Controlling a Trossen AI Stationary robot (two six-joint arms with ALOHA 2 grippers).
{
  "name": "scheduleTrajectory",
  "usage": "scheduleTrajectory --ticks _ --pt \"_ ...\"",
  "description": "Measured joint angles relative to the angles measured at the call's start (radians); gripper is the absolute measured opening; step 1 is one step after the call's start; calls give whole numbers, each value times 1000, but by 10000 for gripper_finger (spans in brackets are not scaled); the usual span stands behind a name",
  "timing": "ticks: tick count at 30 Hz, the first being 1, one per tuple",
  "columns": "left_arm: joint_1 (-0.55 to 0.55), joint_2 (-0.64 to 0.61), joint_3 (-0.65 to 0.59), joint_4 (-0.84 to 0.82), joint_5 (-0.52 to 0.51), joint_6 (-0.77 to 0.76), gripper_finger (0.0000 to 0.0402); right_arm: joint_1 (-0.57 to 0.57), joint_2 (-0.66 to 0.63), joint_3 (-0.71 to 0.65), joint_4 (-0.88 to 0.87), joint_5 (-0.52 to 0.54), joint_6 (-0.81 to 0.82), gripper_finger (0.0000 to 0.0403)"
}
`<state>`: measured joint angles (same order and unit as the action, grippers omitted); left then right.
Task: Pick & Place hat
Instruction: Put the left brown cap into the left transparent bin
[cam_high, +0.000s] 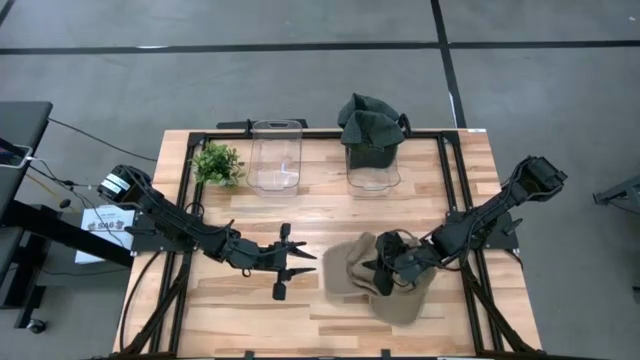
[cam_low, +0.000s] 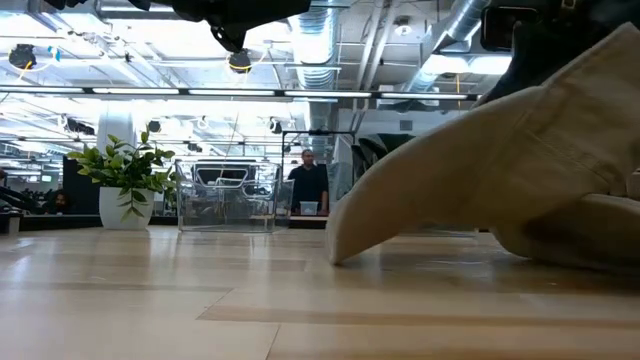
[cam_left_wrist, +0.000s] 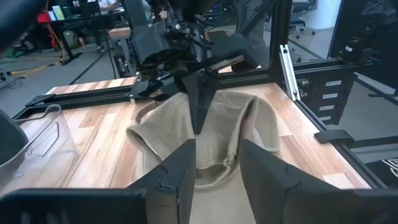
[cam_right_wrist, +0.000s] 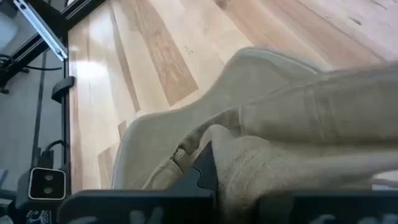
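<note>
The wooden table (cam_high: 330, 215) held a soft tan hat (cam_high: 352, 268), lying crumpled near the front on the right side. The right claw (cam_high: 385, 272) was squeezed tight on the hat's cloth. The left claw (cam_high: 292, 262) sat just beside the hat with its fingers (cam_left_wrist: 260, 171) apart, holding nothing.

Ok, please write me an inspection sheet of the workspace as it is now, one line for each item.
Surface: wooden table, black frame rails.
Job's things: beige hat lying on the table; dark green hat piled in the right clear bin; left clear bin empty.
Clutter: small potted plant at the far left corner.
Grippers: right tool shut on beige hat; left tool open, beside it, apart.
Cables: black cable on the floor, left side.
Surroundings: person standing far behind.
</note>
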<state>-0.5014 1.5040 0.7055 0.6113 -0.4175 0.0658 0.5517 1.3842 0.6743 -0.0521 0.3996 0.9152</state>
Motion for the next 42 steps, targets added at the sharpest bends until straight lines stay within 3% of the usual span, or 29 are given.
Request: scheduleTrajectory --ticks 12,18,27,38,42 --pt "0 0 0 0 0 0 119 -4 0 4 33 2 -39 0" --pt "0 0 0 3 6 -2 119 10 1 82 20 -3 -135 0" --pt "-13 0 -1 59 97 -4 109 51 1 206 -119 17 -167 0" --pt "-164 0 60 112 95 117 95 117 1 219 -129 20 -165 0" --pt "-188 0 62 111 14 136 94 123 1 219 -129 27 -165 0"
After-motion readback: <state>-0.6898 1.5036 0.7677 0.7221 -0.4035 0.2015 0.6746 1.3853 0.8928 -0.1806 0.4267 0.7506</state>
